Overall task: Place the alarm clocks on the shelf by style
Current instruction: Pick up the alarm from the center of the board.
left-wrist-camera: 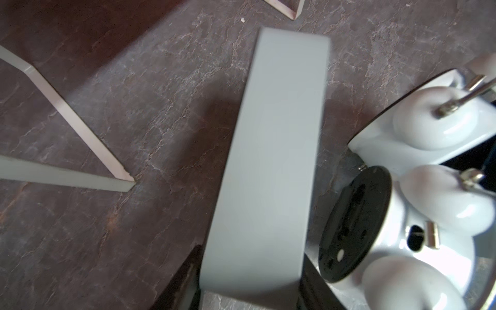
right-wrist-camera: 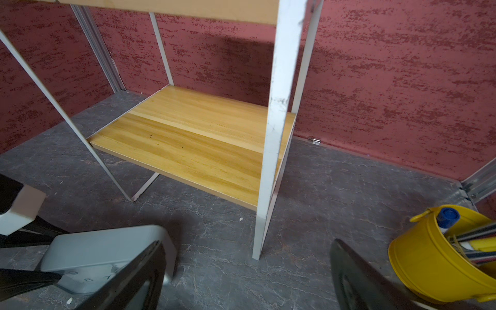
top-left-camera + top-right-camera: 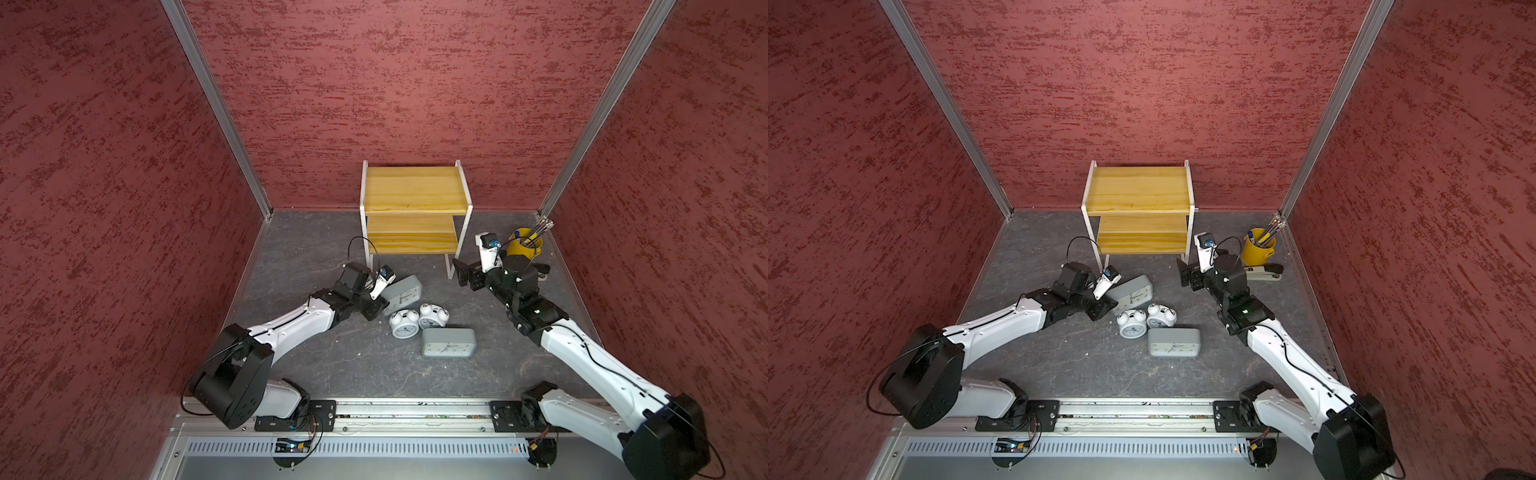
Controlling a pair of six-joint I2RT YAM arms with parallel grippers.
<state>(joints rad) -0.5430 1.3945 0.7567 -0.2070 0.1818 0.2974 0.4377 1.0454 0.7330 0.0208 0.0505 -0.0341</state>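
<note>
The shelf (image 3: pixel 415 187) is bare, so no clock is put away yet. The far grey clock (image 3: pixel 409 287), the near grey clock (image 3: pixel 449 343) and two bell clocks (image 3: pixel 404 326) sit on the worktop (image 3: pixel 332 365) in front of it. The left tool (image 3: pixel 376 307) is around the far grey clock, but I cannot tell if it squeezes. The right tool (image 3: pixel 462 272) is spread wide and holds nothing.

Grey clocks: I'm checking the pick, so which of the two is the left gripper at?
The grey clock nearest the shelf: the left gripper straddles it, close to the shelf leg. The other grey clock sits apart, farther from the shelf, untouched.
</note>
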